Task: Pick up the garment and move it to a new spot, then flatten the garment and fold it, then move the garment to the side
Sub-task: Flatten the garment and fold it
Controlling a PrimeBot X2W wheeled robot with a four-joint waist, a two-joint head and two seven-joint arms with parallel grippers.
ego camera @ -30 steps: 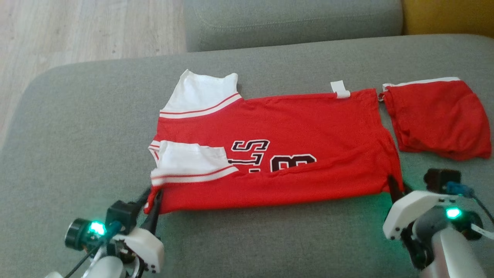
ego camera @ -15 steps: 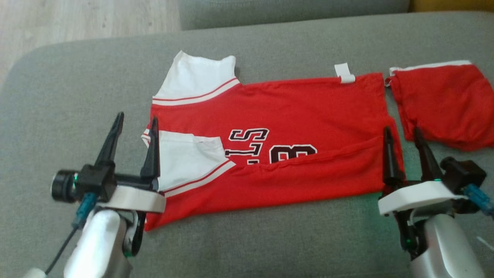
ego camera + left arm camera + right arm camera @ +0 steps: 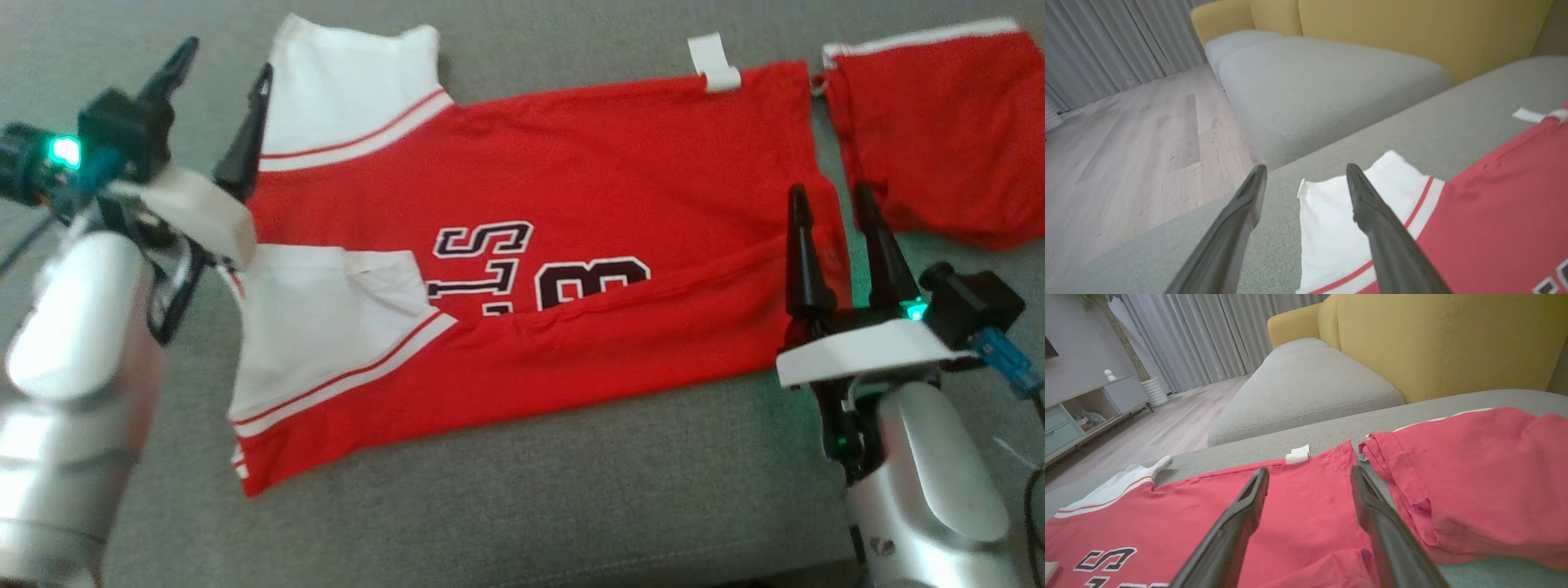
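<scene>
The garment [image 3: 571,163] is a red jersey with white sleeves and dark lettering, lying flat on the grey sofa cushion [image 3: 531,506]. Its near long edge is folded up over the lettering. My left gripper [image 3: 229,55] is open above the jersey's left end, beside the far white sleeve [image 3: 343,90]. In the left wrist view the left gripper [image 3: 1305,166] points at that sleeve's edge [image 3: 1331,228] with nothing between its fingers. My right gripper [image 3: 829,189] is open at the jersey's right end. In the right wrist view the right gripper [image 3: 1309,469] stands over the red fabric [image 3: 1306,522].
A second red piece [image 3: 939,139] lies just right of the jersey, also [image 3: 1474,477]. A white tag [image 3: 713,61] sticks out of the far edge. Beyond are another grey cushion [image 3: 1310,81], a yellow sofa [image 3: 1433,343], wood floor [image 3: 1126,143] and a cabinet [image 3: 1086,408].
Both grippers let go of the garment's near edge, opened and lifted. The left one moved forward toward the far sleeve. The head camera tilted down, shifting the whole picture.
</scene>
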